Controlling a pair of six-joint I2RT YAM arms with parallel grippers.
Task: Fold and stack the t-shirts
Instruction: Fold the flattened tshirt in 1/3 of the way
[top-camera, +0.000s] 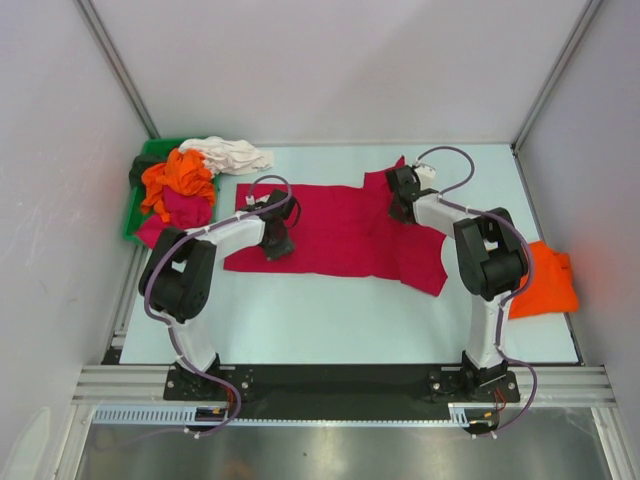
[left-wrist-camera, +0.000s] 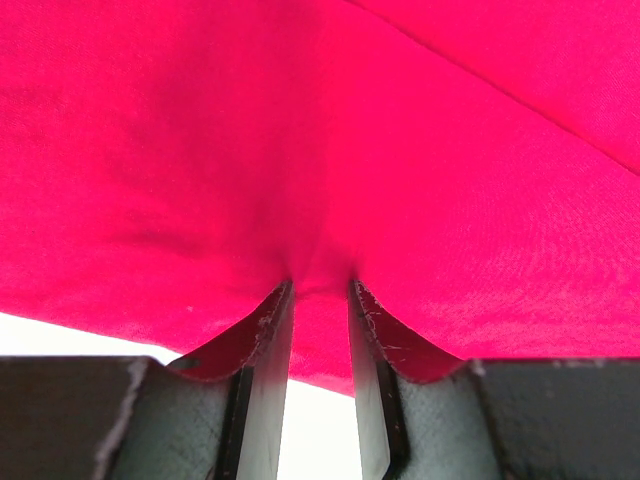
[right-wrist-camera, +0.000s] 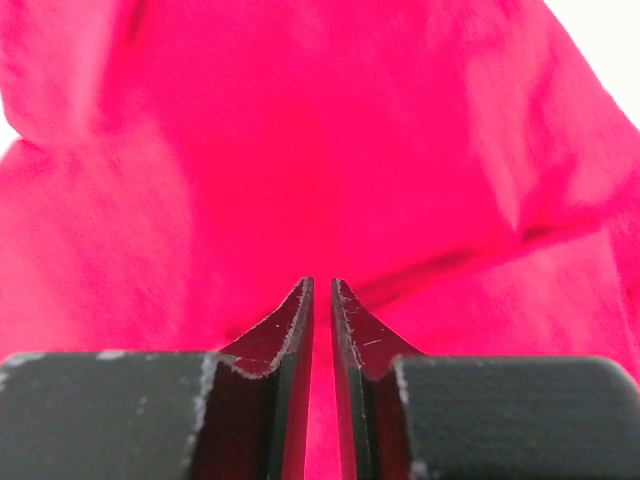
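A large crimson-red t-shirt (top-camera: 340, 230) lies spread across the middle of the table, with its right part bunched and folded over. My left gripper (top-camera: 278, 243) is at the shirt's left part. In the left wrist view the left gripper (left-wrist-camera: 320, 285) is partly open on the red cloth (left-wrist-camera: 320, 150). My right gripper (top-camera: 402, 200) sits over the shirt's right part. Seen from the right wrist, the right gripper (right-wrist-camera: 321, 282) is nearly closed, with red cloth (right-wrist-camera: 320, 140) between its jaws. One folded orange t-shirt (top-camera: 548, 280) lies at the right edge.
A green bin (top-camera: 135, 205) stands at the back left. It holds a heap of shirts: orange (top-camera: 180, 178), magenta (top-camera: 185, 208), white (top-camera: 232, 155) and dark (top-camera: 142, 170). Grey walls and frame posts close in the table on three sides.
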